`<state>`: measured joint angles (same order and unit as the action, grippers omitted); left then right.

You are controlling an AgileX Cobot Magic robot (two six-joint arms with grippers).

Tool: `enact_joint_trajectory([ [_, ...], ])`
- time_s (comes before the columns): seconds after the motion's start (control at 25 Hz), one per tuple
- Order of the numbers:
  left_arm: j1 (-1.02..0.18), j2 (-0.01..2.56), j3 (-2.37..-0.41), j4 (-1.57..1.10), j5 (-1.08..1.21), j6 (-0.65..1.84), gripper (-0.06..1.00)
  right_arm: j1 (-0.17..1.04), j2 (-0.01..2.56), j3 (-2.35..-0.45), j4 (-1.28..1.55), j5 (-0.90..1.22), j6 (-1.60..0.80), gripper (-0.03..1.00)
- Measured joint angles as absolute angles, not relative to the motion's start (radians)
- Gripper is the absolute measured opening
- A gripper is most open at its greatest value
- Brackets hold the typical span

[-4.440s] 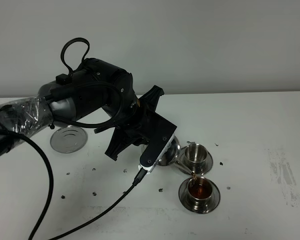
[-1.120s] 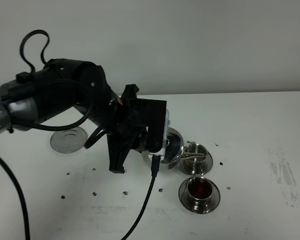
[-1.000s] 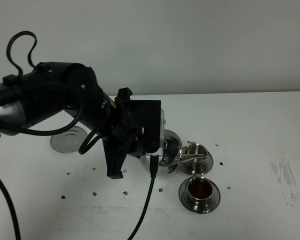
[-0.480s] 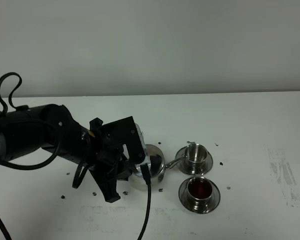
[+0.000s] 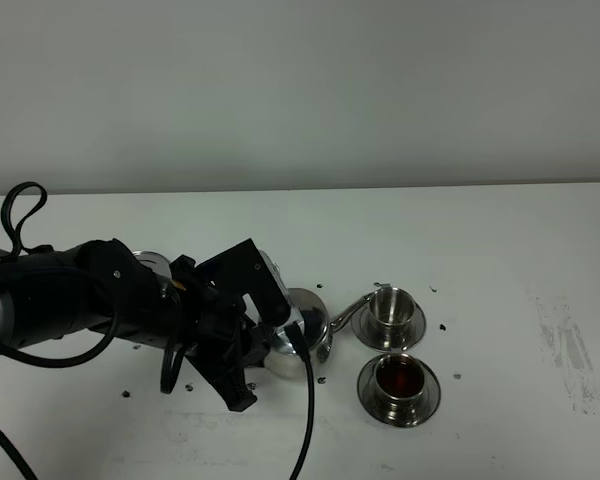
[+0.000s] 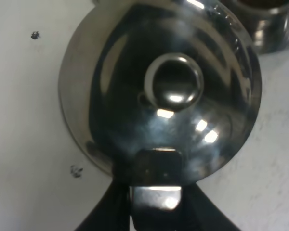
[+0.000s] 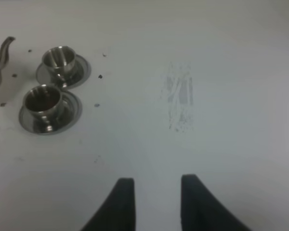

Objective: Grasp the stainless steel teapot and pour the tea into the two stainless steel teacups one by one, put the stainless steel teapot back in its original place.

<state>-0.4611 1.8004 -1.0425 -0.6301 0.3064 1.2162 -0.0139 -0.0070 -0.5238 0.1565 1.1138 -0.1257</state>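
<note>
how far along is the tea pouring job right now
Looks done: the near teacup holds dark tea. The far teacup has an unclear fill. In hand: the left gripper grips the teapot, upright beside the cups. Left: set it on the steel disc, partly hidden behind the arm.

One teapot [image 5: 306, 320], two teacups [image 5: 387, 306] [image 5: 400, 378], two saucers [image 5: 417, 322] [image 5: 429, 397].

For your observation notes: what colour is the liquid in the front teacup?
The tea is dark reddish-brown, clearest in the exterior high view.
</note>
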Motion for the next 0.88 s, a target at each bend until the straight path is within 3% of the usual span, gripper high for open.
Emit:
enact_joint_trajectory([
  [0.28,-0.465,1.800,-1.041,-0.781,0.304,1.217,0.24,-0.014,-0.007,-0.524,0.156,1.114,-0.125,0.22],
  [0.88,-0.482,1.800,-0.935,-0.801,0.247,1.217,0.24,-0.014,-0.007,-0.524,0.156,1.114,-0.126,0.22],
])
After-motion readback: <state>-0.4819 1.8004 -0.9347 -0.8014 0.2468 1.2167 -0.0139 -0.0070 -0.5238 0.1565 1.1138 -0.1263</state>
